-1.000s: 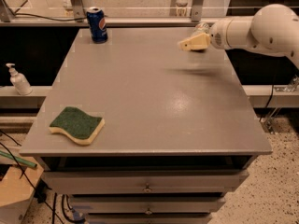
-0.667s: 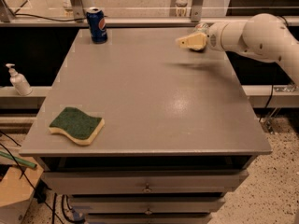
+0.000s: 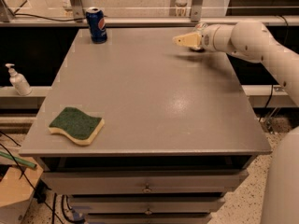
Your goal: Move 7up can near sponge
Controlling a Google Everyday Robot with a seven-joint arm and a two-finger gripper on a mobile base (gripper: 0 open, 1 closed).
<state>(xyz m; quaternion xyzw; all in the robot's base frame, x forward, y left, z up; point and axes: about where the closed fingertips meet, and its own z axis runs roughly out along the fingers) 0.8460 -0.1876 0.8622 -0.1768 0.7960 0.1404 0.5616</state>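
The sponge [image 3: 76, 124], dark green on top with a pale yellow base, lies at the table's near left corner. My gripper [image 3: 183, 40] hovers low over the far right part of the grey table [image 3: 149, 83], pointing left, at the end of my white arm [image 3: 247, 36] reaching in from the right. The 7up can does not show clearly; it may be hidden behind the gripper and wrist. The gripper is far from the sponge, across the table diagonally.
A dark blue Pepsi can [image 3: 96, 25] stands upright at the far left corner. A white pump bottle [image 3: 17, 80] sits on a lower ledge to the left. Drawers [image 3: 147, 186] are under the tabletop. A rail runs behind the table.
The gripper and arm have moved a little to the left over the far right of the table. The sponge and the Pepsi can have not moved.
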